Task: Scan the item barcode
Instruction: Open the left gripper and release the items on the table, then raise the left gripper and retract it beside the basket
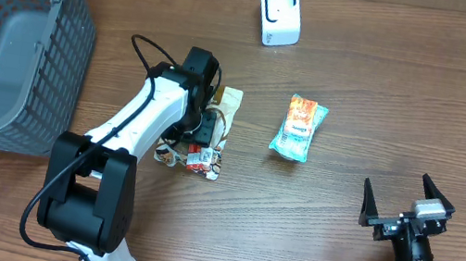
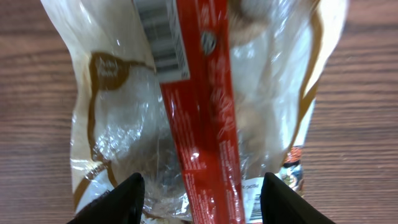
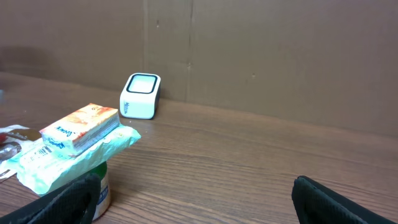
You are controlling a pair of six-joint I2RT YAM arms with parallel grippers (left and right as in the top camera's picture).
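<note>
Snack bag lying well short of scanner, barcode up, likely for regrip; left gripper apart over it, right gripper apart.

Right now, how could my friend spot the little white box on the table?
Start at the big grey basket in the left corner, then look right along the far edge. A small white scanner stands there alone. Unlike the crinkly snack packets, it is a smooth rounded box.
</note>
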